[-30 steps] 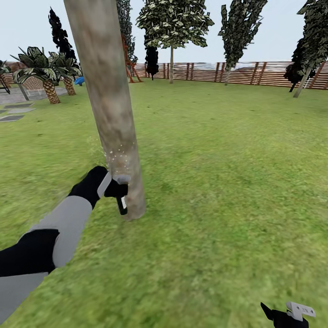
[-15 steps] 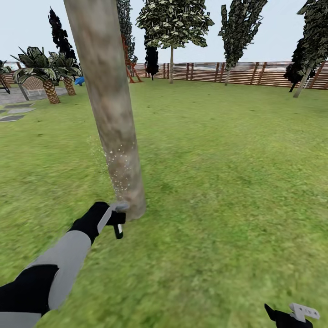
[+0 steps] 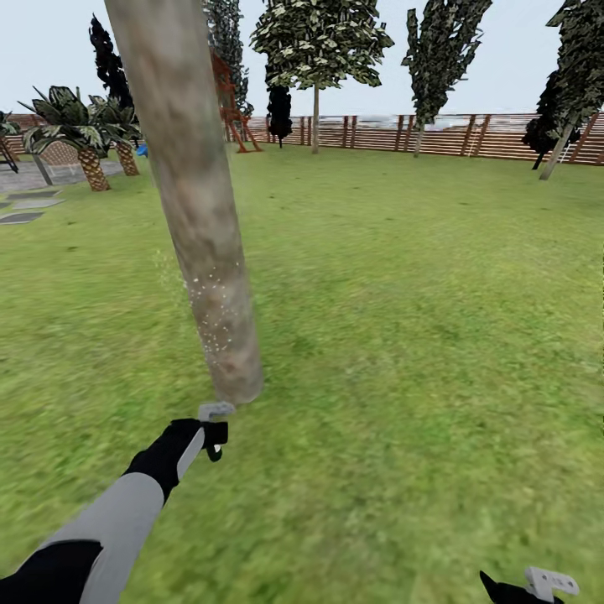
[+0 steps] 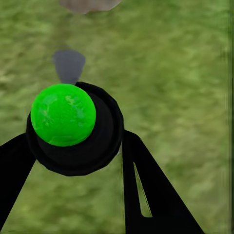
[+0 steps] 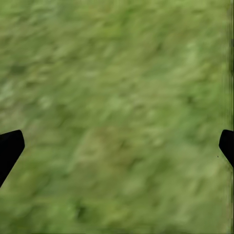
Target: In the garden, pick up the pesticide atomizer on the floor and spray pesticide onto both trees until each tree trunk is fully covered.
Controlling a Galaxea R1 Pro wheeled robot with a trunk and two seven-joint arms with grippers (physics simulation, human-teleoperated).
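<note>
A thick, mottled grey-brown tree trunk (image 3: 197, 218) leans up from the lawn right in front of me. Pale pesticide specks (image 3: 211, 315) dot its lower part. My left gripper (image 3: 210, 436) is shut on the pesticide atomizer (image 3: 216, 412), just short of the trunk's base. In the left wrist view the bottle's dark round bottom with its green spot (image 4: 63, 114) sits between the black fingers (image 4: 146, 195) of the left gripper (image 4: 75, 141). My right gripper (image 3: 537, 583) hangs low at the right. Its jaws stand open over grass in the right wrist view (image 5: 117, 146).
Green lawn runs to a brown slatted fence (image 3: 470, 134). Slim pale-trunked trees (image 3: 316, 117) stand along it. A leaning trunk under dark foliage (image 3: 555, 155) rises at the far right. Short palms (image 3: 92, 164) and grey paving slabs (image 3: 25, 210) lie at the left.
My left arm has moved down with the atomizer, from against the trunk's lower part to just short of its base. The specks on the trunk remain.
</note>
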